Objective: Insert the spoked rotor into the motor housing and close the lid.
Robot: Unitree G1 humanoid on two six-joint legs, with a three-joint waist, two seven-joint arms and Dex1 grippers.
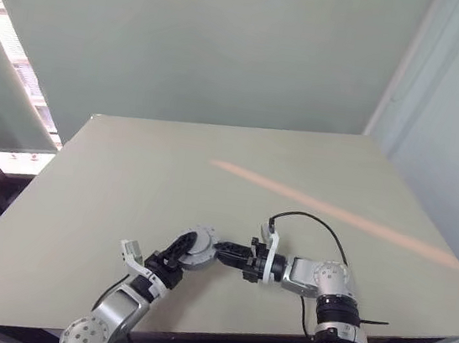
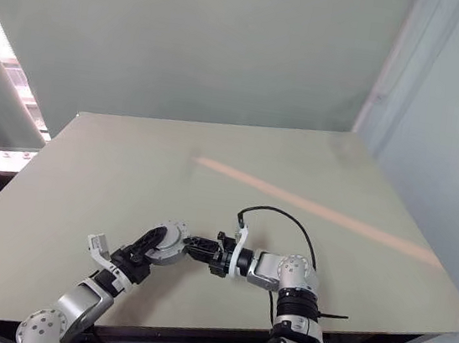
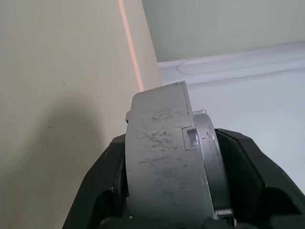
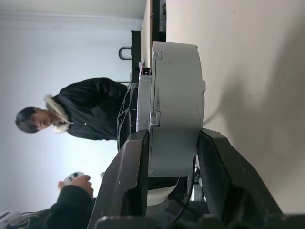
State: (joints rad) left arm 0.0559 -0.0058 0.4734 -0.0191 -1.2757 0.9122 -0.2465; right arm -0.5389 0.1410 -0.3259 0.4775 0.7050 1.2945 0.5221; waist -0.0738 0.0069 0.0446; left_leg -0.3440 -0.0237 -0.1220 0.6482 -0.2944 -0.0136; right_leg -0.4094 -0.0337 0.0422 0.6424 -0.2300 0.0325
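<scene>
Round grey metal motor housing [image 1: 197, 247] held edge-on above pale wooden table [image 1: 126, 183] at 6 o'clock, clamped between left gripper [image 1: 183, 249] and right gripper [image 1: 221, 249], both part-open.

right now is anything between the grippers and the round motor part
Nothing visible is. The left gripper and right gripper each have their fingers either side of the grey round motor housing, holding it together well above the table.
</scene>
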